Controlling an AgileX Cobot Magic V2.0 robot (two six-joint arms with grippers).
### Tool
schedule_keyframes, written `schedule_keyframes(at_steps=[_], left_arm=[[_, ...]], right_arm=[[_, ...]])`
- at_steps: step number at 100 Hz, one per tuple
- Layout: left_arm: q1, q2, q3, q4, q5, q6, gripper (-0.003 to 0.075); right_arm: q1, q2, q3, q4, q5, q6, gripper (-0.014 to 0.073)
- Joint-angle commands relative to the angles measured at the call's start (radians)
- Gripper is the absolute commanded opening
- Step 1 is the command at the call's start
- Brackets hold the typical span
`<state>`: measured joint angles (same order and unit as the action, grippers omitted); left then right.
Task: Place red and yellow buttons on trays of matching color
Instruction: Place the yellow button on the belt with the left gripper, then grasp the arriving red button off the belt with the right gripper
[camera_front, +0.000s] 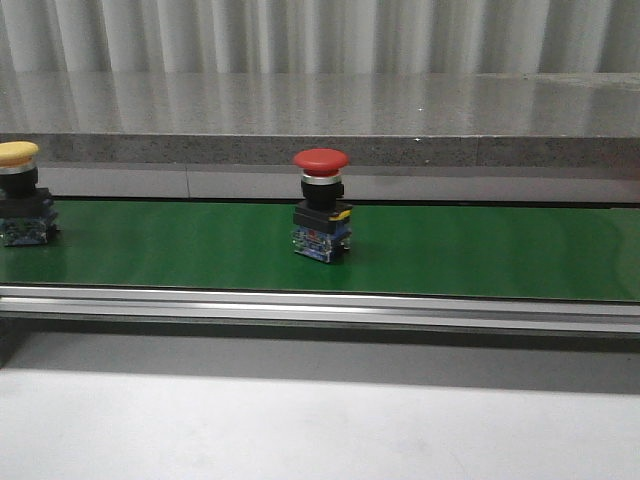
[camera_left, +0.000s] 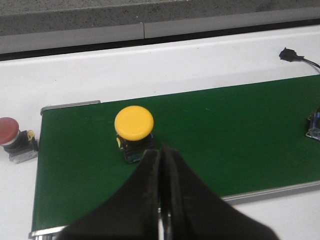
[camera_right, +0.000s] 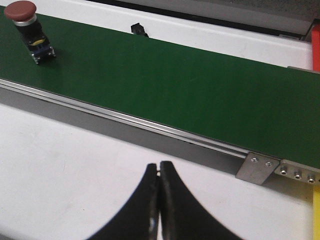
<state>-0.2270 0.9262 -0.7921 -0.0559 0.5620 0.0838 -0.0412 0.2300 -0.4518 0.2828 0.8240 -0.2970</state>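
A red button (camera_front: 321, 205) stands up straight in the middle of the green belt (camera_front: 480, 250). A yellow button (camera_front: 20, 195) stands on the same belt, right at the left edge of the front view. Both sit on little black and blue boxes, with the big round cap on top.

The left gripper (camera_left: 161, 152) hangs well above and short of the yellow button (camera_left: 134, 125), over the green belt (camera_left: 225, 135). Its two fingers are pressed together and it has nothing in them. Another red button (camera_left: 11, 134) lies off the belt on the white bench (camera_left: 175, 65), near the belt's end.

The right gripper (camera_right: 159, 167) hangs over the white bench (camera_right: 60, 165), on the near side of the belt's metal rail (camera_right: 150, 127). Its fingers are pressed together too, and it holds nothing. The red button (camera_right: 27, 27) is far from it, up the green belt (camera_right: 175, 85). A bit of red (camera_right: 316, 50) and a bit of yellow (camera_right: 316, 210) show at the edge of that view. They may be the trays, but I cannot tell.

No button is picked up yet, so I think the job is at its start: getting ready to grab. The left gripper looks closest to the yellow button. Next it would need to spread its fingers wide, go down around the button's body, and squeeze. It should take care not to knock the tall button over
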Motion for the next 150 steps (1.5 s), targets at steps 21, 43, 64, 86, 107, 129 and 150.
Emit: schedule_keyframes(at_steps=[21,43,64,86,107,129,150], left_arm=[[-0.008,-0.291,0.168,-0.039,-0.115,0.000,-0.0020],[-0.008,-0.445,0.249,-0.055,-0.117,0.000,-0.0020],[-0.008,-0.506,0.261,-0.055,-0.118,0.000,-0.0020],[-0.008,-0.508,0.261,-0.055,-0.118,0.000,-0.0020],[-0.008,-0.508,0.261,-0.055,-0.118,0.000,-0.0020],[-0.008,-0.508,0.261,-0.055,-0.118,0.000,-0.0020],[-0.008,-0.508,0.261,-0.055,-0.118,0.000,-0.0020]], right_arm=[[0.007,0.021,-0.035,0.010,-0.079,-0.005,-0.0066],[0.048,0.186,-0.146,0.009,-0.033,-0.005,-0.0066],[0.080,0.450,-0.331,0.014,0.057,-0.005,0.0128],[0.128,0.719,-0.516,0.017,0.065,-0.007,0.0620],[0.187,0.984,-0.675,0.016,0.123,-0.034,0.0655],[0.217,1.214,-0.814,0.016,0.233,-0.111,0.0655],[0.221,1.358,-0.852,0.028,0.227,-0.154,0.0655]])
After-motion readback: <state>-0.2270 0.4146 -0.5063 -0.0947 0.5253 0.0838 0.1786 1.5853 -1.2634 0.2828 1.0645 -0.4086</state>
